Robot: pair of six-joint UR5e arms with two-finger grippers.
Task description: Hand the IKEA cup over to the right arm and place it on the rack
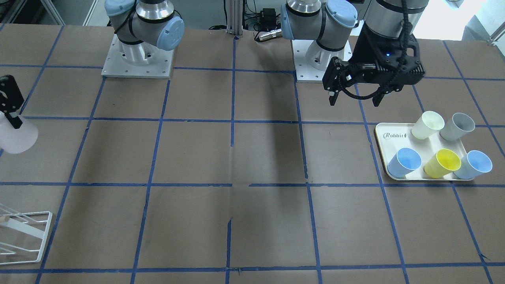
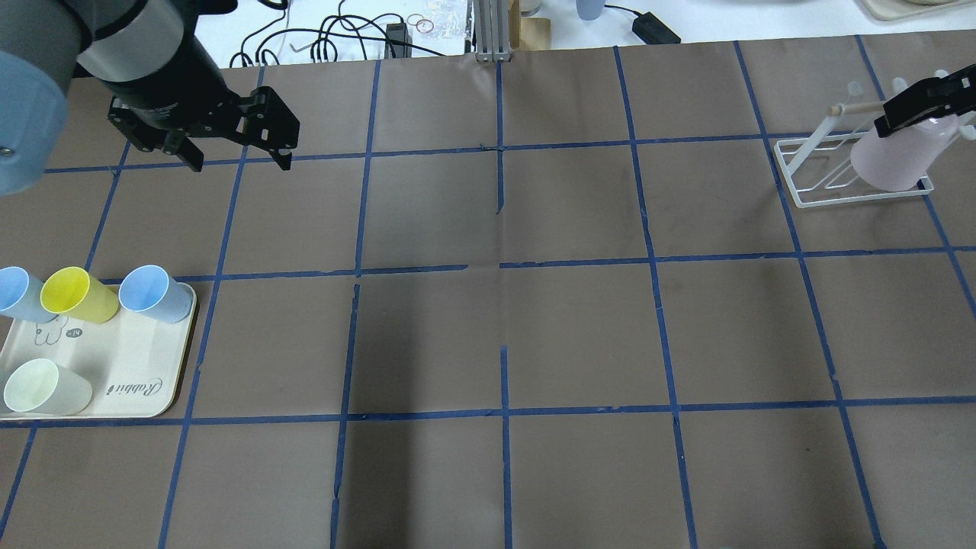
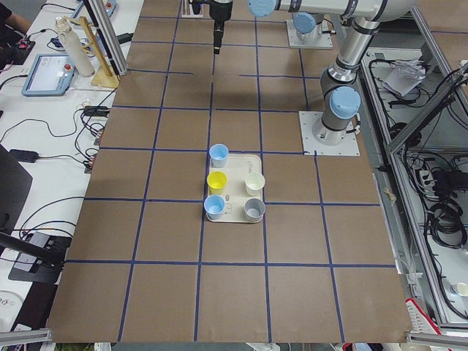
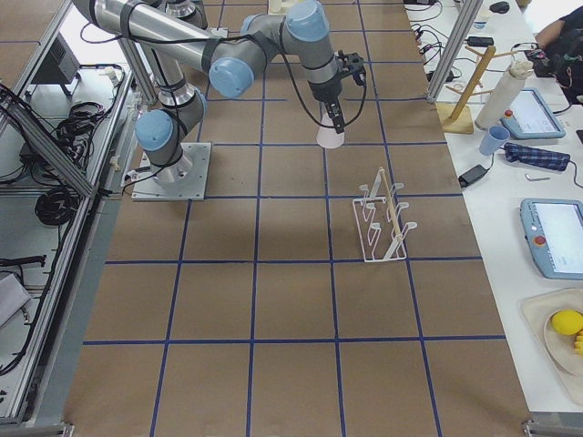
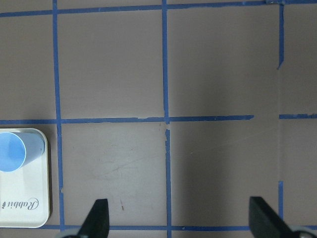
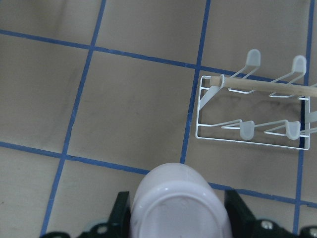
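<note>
Brown paper ruled with blue tape covers the table [image 2: 534,320] I work at. My right arm [image 4: 239,64] stretches out toward the rack [image 4: 381,221], a white wire frame standing on the paper at my right-hand end. My left arm [image 1: 319,23] is well apart from the rack, toward the opposite end of the table. At that same far end from the rack lies the cream tray [image 1: 418,152] marked "Rabbit". Five cups stand on it with their mouths up: a cream cup [image 1: 427,124], a grey cup [image 1: 457,126], a yellow cup [image 1: 442,163] and two blue cups [image 1: 404,162]. The IKEA cup [image 2: 888,164], pale pink, is raised off the table near the rack, clear of its rods and on the side nearer my base. It hangs mouth-down. My right pincer [image 4: 333,114] is clamped on its closed bottom end, with a finger [image 6: 121,215] on either side. My left pincer [image 1: 355,101] hangs over bare paper, well apart from the rack, its jaws spread wide with nothing between them.
</note>
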